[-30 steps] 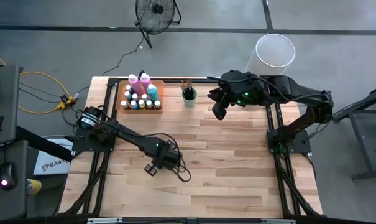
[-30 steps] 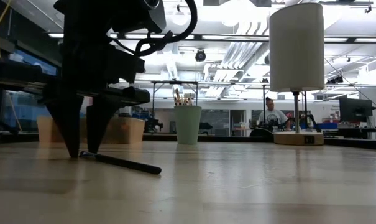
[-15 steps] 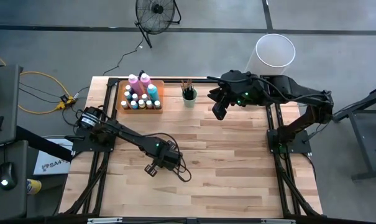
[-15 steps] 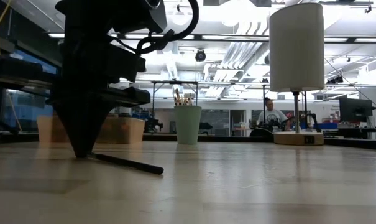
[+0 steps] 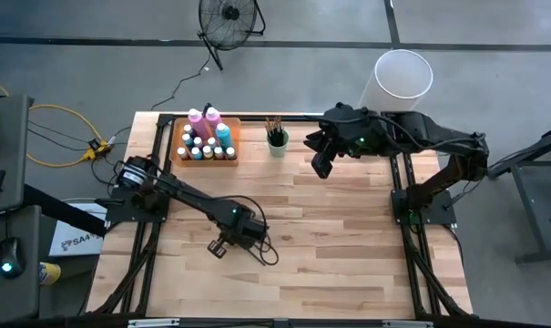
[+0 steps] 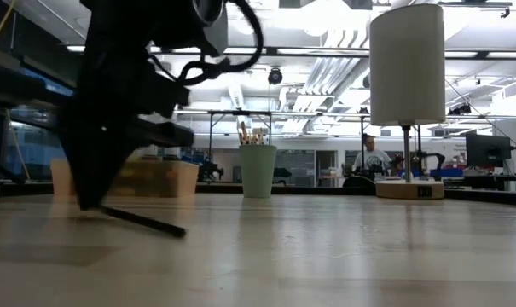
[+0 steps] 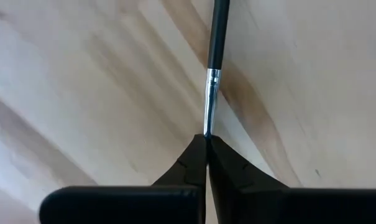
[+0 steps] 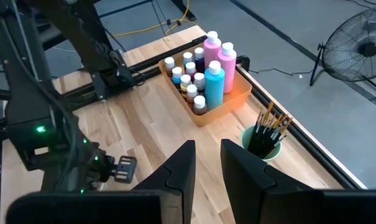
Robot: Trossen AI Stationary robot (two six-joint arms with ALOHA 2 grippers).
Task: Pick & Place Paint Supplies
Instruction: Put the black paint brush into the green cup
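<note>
The bench (image 5: 348,237) is pale striped wood with a black frame. An orange tray (image 8: 232,99) holds pink bottles (image 8: 210,51), a blue bottle (image 8: 214,84) and small white-capped bottles (image 8: 186,82), beside a pale green cup (image 6: 258,170). The brush (image 7: 215,56) has a black handle and silver ferrule.

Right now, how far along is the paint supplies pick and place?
Done: the paint bottles stand in the orange tray, and several brushes sit in the green cup. In hand: the left tool is shut on the bristle end of one loose brush, low over the table. Left: carrying that brush over, likely to the cup. The right tool waits near the cup, jaws apart, empty.
</note>
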